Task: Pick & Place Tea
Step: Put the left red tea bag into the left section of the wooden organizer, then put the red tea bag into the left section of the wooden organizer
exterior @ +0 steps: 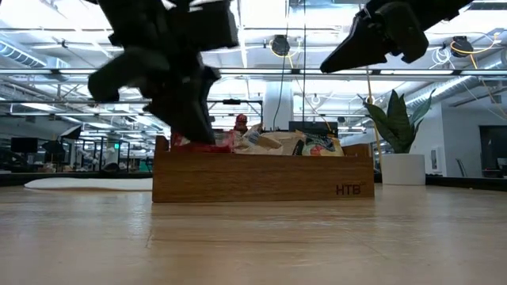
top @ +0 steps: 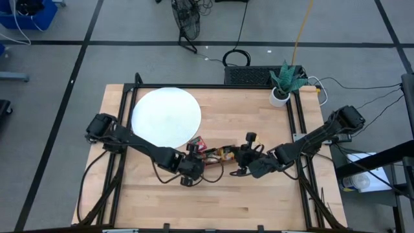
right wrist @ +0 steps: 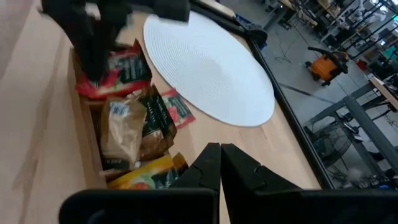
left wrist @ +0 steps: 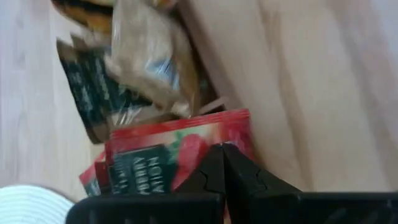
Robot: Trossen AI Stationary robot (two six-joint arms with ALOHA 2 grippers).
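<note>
The white disc (top: 165,117) lay at the left on the surface (top: 259,194). Beside it, the left gripper (top: 194,155) was shut and empty just above a red tea sachet (left wrist: 180,149) at the wooden tray (exterior: 261,180). The right gripper (top: 242,157) hovered fully closed and empty above the tray's other end.

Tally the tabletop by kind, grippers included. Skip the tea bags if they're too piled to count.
Wooden tray: 1
White disc: 1
Potted plant: 1
Grippers: 2, left gripper shut above red sachet, right gripper shut
Total: 5
Tea sachets overlap, not countable.
</note>
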